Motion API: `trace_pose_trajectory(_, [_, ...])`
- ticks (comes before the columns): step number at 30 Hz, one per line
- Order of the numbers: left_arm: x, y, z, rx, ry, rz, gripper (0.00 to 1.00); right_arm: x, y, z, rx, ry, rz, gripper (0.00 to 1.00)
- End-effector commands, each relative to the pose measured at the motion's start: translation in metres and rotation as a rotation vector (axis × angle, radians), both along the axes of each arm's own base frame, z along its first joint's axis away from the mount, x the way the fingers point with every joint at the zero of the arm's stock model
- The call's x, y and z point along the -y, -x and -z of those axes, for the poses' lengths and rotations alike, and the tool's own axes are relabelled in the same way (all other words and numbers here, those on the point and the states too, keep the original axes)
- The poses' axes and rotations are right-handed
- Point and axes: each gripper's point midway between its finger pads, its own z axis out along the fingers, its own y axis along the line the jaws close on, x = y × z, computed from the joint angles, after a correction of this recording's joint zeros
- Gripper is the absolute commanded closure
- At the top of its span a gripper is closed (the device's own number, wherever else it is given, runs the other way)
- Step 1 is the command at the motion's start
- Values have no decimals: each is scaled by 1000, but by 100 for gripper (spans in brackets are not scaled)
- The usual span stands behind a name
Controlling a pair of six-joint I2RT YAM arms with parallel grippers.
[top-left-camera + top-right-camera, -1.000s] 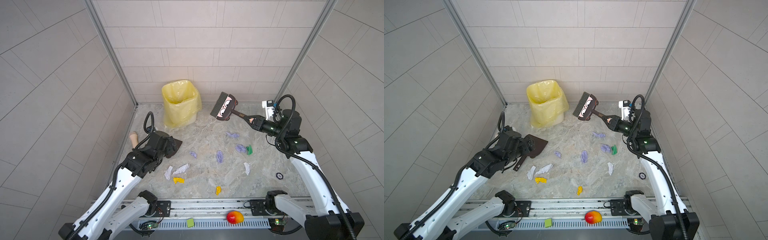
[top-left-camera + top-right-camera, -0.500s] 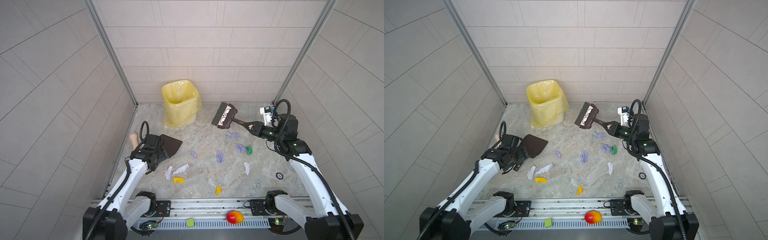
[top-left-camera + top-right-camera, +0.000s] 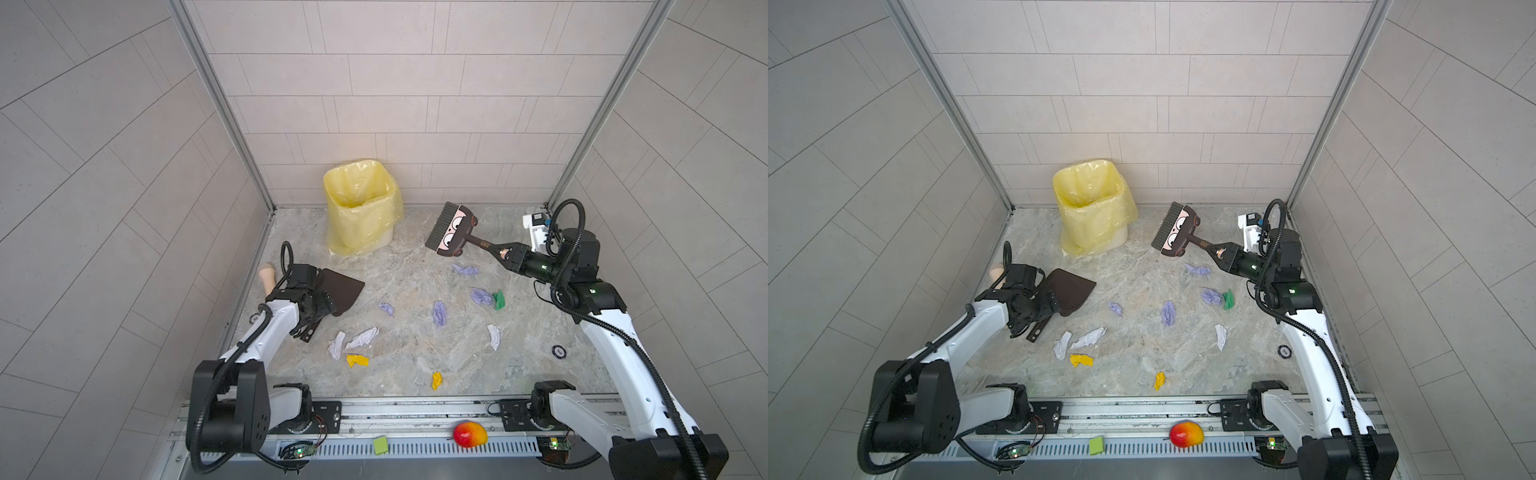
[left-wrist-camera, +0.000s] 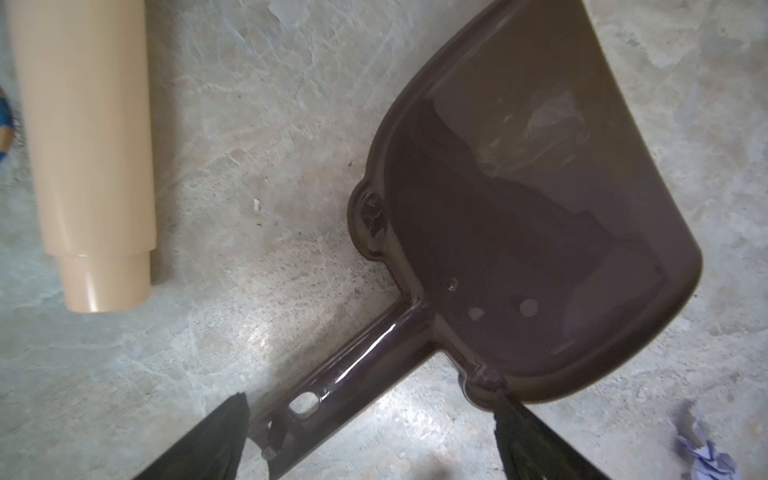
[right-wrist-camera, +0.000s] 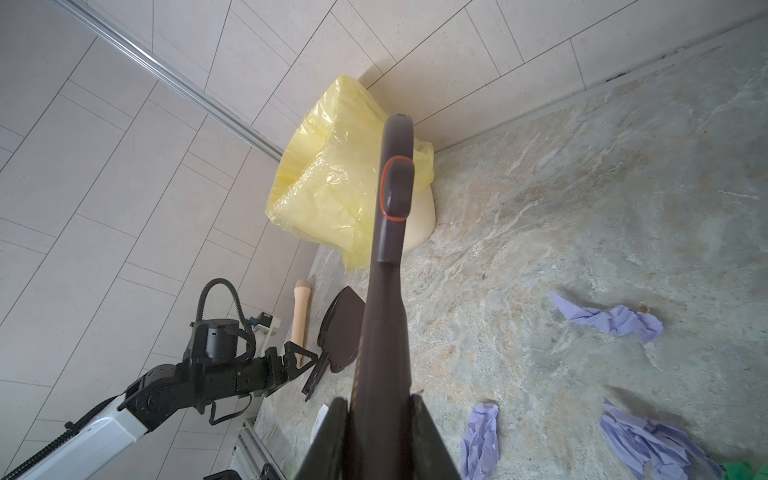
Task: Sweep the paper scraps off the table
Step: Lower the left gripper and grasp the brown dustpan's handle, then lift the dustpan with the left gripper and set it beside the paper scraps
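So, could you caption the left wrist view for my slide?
Open left pincer astride brown dustpan handle on marble table, beige cylinder nearby.

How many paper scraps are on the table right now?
10 paper scraps: four lavender and one green mid-table, two white plus one yellow near the dustpan, one white right, one yellow near the front edge. More may be hidden.

Left wrist view: dustpan (image 4: 540,208) front lip cropped by the frame edge; beige cylinder (image 4: 87,145) beside the dustpan cropped too; lavender scrap (image 4: 702,455) near the dustpan blurred; left gripper (image 4: 370,399) shows only two fingertips. In both top views the gripper body covers the dustpan's handle joint; dark ring (image 3: 559,351), well away from the dustpan, too small to identify. Right wrist view: brush (image 5: 384,311) bristles hidden behind its head.
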Motion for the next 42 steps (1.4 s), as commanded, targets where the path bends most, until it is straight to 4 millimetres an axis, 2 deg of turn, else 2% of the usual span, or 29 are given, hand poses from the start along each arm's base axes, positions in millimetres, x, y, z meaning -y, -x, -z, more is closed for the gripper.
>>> trace_pose_trajectory(1, [6,-3,14,-43,59,29,2,2,3,-24,94,12,2,100])
trace_pose_trajectory(4, [10,-3,24,-101,89,51,3,2,4,-26,99,13,0,100])
trace_pose_trajectory(10, [14,1,27,-109,112,53,3,3,7,-27,105,20,4,100])
trace_pose_trajectory(20, [36,23,32,-134,196,72,3,3,6,-27,109,19,7,100])
trace_pose_trajectory(28, [60,31,34,-166,188,164,5,3,5,-29,111,16,7,100])
trace_pose_trajectory(31, [58,33,28,-181,96,208,7,3,5,-30,111,16,7,100])
trace_pose_trajectory(35, [40,37,16,-209,-133,261,15,3,5,-31,113,14,6,100])
trace_pose_trajectory(37, [36,40,17,-222,-158,259,21,3,6,-32,113,13,7,100])
trace_pose_trajectory(42, [30,44,19,-237,-190,239,28,3,6,-34,116,12,7,100])
